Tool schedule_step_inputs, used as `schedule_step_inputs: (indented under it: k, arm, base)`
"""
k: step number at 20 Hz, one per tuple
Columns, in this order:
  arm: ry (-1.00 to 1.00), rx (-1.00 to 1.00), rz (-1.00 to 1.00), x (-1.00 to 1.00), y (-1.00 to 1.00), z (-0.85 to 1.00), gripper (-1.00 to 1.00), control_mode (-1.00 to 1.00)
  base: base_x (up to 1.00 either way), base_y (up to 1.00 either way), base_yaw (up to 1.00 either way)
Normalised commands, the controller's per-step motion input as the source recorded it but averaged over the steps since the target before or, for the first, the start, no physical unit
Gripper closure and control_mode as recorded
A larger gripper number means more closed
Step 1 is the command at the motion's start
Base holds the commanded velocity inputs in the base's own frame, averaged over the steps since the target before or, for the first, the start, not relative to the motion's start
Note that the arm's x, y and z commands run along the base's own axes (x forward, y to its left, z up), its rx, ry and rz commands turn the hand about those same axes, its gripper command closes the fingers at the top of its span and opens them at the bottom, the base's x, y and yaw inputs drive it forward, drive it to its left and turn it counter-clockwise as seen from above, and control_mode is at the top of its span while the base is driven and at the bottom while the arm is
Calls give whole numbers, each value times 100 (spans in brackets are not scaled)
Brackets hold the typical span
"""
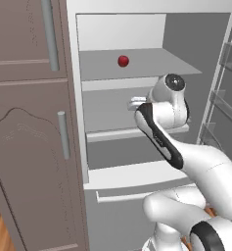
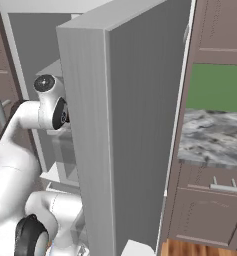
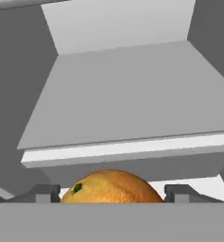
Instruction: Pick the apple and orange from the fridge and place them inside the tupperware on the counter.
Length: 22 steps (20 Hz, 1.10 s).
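**Orange between our fingers, apple up on the shelf**

Left base view: the apple (image 1: 123,61) sits on the fridge (image 1: 186,44) upper shelf, our arm reaching in below it.

Right base view: the marbled surface (image 2: 210,137) lies beyond the open door.

Hand view: the orange (image 3: 111,186) sits between our fingers (image 3: 45,194) (whether they grip it, we cannot tell).

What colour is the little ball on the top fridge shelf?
Glossy red: that is the apple, seen best in the left base view.
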Motion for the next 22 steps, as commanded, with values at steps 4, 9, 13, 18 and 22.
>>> schedule_step_inputs:
  k: [4, 9, 13, 18, 22]
  arm:
    - [7, -10, 25, -92, 12, 46, 100, -100]
    - [5, -1, 12, -79, -3, 68, 100, -100]
    - [2, 0, 3, -84, -10, 64, 100, -100]
    - [7, 0, 0, -71, -4, 54, 100, -100]
    - [12, -2, 0, -43, 0, 21, 100, -100]
  base:
    - [0, 0, 0]
    - [0, 0, 0]
    - [0, 0, 0]
    - [0, 0, 0]
    - [0, 0, 0]
